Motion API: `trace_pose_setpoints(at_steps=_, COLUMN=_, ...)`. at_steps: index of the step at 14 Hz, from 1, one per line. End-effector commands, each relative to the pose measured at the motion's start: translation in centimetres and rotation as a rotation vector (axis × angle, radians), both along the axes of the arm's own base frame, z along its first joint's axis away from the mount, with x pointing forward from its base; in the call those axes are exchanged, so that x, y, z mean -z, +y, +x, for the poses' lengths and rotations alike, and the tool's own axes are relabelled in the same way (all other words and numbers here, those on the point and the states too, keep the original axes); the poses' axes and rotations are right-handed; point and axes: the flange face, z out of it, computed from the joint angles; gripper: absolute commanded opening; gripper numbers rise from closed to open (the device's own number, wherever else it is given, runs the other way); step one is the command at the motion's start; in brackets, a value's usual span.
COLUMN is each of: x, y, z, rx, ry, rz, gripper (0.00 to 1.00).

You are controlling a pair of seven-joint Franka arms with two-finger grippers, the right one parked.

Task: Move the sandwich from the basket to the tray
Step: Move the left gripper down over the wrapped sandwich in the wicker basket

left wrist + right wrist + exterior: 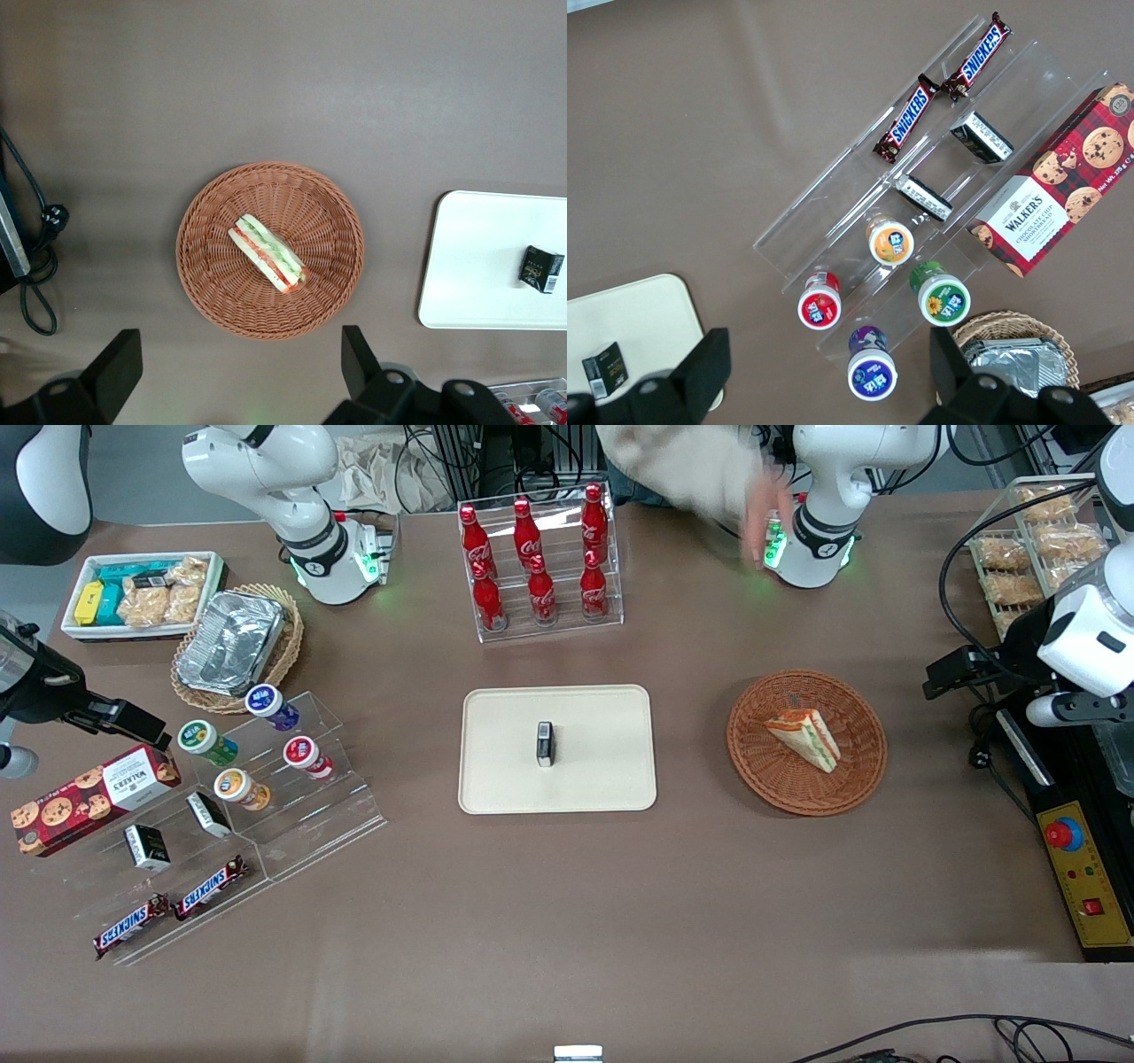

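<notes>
Hand [239, 376] hangs high above the desk [567, 886], fingers spread wide and holding nothing; sandwich [804, 739] lies in the basket [753, 766], roughly at its centre in the front view; it looks light, soft and easily crushed, so pinch its bread faces gently.

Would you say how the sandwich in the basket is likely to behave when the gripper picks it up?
The sandwich looks soft, so it would probably squash under a firm pinch. Its layered filling might slide apart. Lying loose in the basket, it probably lifts easily; the open gripper hangs above.
</notes>
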Motion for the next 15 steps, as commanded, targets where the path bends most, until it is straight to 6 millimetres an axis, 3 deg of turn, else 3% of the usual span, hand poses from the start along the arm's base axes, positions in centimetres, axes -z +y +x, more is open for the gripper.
trace_pose_setpoints(at_steps=1, x=-0.4, y=-0.4, z=0.1, rx=-0.012, ry=-0.003, rz=0.002, gripper=1.00)
trace_pose_setpoints(at_steps=3, x=-0.3, y=-0.3, z=0.1, rx=-0.015, ry=-0.002, rz=0.009, gripper=1.00)
trace_pose_setpoints(at_steps=7, x=2.6, y=-1.0, z=-1.1, rx=-0.050, ry=0.038, rz=-0.005, gripper=1.00)
trace_pose_setpoints(at_steps=12, x=11.0, y=-0.4, z=-6.4, rx=-0.107, ry=-0.017, rz=-0.055, gripper=1.00)
trace_pose_setpoints(at_steps=15, x=14.9, y=-0.6, z=-7.2, rx=-0.199, ry=0.006, rz=-0.040, gripper=1.00)
